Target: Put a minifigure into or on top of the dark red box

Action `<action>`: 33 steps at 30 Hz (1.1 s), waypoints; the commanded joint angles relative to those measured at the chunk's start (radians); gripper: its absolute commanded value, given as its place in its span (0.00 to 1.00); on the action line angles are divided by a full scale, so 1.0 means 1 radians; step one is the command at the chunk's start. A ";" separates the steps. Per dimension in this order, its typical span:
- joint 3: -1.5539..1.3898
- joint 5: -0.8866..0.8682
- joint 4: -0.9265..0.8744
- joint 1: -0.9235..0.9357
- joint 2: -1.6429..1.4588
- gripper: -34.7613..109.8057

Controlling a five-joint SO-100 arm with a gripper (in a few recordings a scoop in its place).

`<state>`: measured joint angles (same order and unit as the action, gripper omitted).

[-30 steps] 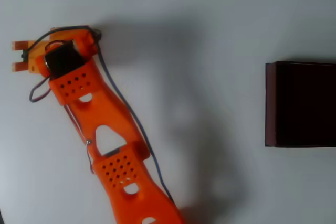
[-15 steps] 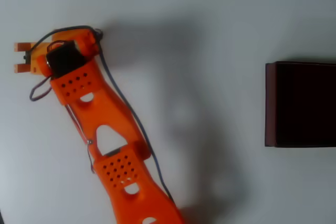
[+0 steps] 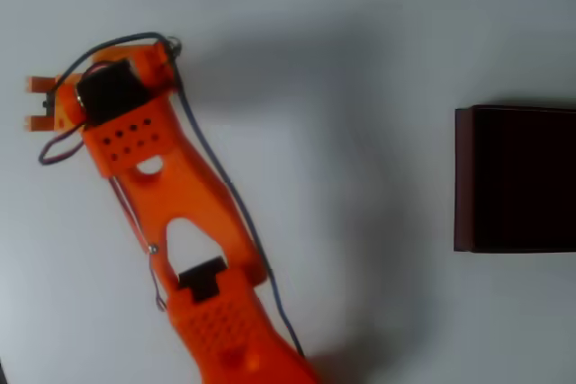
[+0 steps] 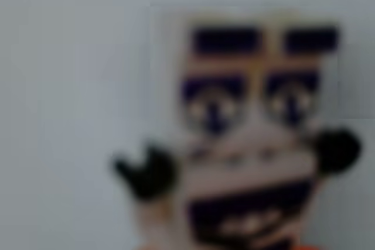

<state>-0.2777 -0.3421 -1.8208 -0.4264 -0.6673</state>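
The arm has pulled back slightly, the gripper (image 3: pixel 36 103) probably closed on the blurred minifigure (image 4: pixel 249 133) before it; the dark red box (image 3: pixel 463 177) lies well away.

Soft, even light is being spread over the white table (image 3: pixel 360 24) in the overhead view, a broad faint shadow is being cast to the right of the orange arm (image 3: pixel 180 204), and the minifigure (image 4: pixel 252 139) is being rendered heavily out of focus in the wrist view.
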 commanded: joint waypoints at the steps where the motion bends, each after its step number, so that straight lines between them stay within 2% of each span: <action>1: -0.291 0.029 -0.015 0.117 -0.414 0.24; 7: -0.733 0.126 -0.002 0.445 -0.948 0.24; 12: -1.218 0.153 0.156 0.793 -1.356 0.24; 14: -1.344 0.149 0.229 0.899 -1.414 0.24; 22: -1.583 0.067 0.617 1.069 -1.238 0.24; 25: -1.543 0.060 0.713 1.095 -1.066 0.24; 28: -1.384 0.064 0.724 1.118 -0.853 0.24; 33: -1.104 0.083 0.643 1.178 -0.591 0.24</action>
<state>-1.5324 -0.2623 -1.1336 0.7010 -1.3330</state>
